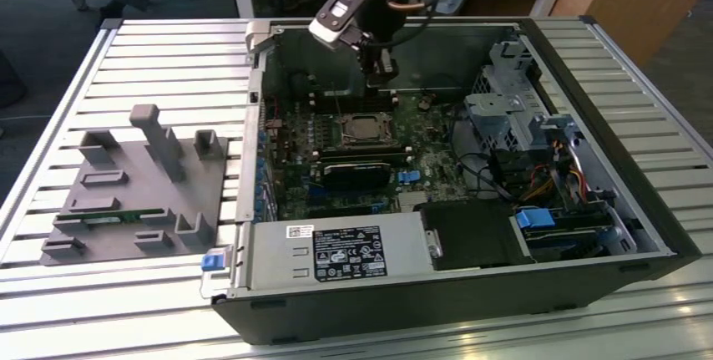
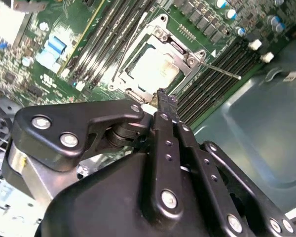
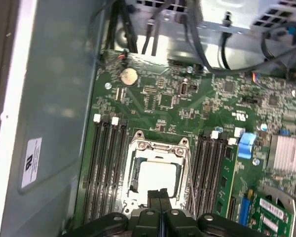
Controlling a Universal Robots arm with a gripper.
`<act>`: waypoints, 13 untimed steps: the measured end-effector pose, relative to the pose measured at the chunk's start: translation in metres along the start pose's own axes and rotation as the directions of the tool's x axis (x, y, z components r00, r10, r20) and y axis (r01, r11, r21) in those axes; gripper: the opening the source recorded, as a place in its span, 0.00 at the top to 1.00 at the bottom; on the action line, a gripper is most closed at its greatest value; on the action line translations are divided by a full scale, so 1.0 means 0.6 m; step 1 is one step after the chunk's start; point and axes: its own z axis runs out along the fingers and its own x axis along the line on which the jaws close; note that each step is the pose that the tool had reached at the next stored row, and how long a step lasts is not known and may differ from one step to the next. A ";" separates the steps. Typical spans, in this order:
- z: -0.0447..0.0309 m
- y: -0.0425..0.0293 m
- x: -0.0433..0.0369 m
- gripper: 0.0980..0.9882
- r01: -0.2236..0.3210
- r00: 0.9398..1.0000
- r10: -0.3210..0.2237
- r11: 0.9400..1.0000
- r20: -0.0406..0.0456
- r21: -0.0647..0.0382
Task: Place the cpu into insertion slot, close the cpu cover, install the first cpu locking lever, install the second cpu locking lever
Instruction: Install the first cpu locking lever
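Exterior view, going from its left to its right: a grey holder [image 1: 134,185], then the open computer case [image 1: 446,301]. The cpu [image 3: 158,175] lies in the insertion slot [image 3: 132,180], with the cpu cover [image 3: 160,146] down over it. A thin locking lever [image 2: 221,71] sticks out, so I think levers are the job now: push slowly, right on the wire, and hook it under. The gripper [image 1: 381,84] is pinched together, holds nothing, and hangs close to the slot's edge.
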 end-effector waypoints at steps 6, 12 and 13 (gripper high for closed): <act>0.000 0.000 0.000 0.99 0.076 0.997 -0.076 0.997 0.000 -0.002; 0.000 -0.001 0.000 0.99 0.127 0.992 -0.127 0.992 0.000 -0.003; 0.000 -0.001 0.000 0.99 0.135 0.991 -0.135 0.991 0.000 -0.003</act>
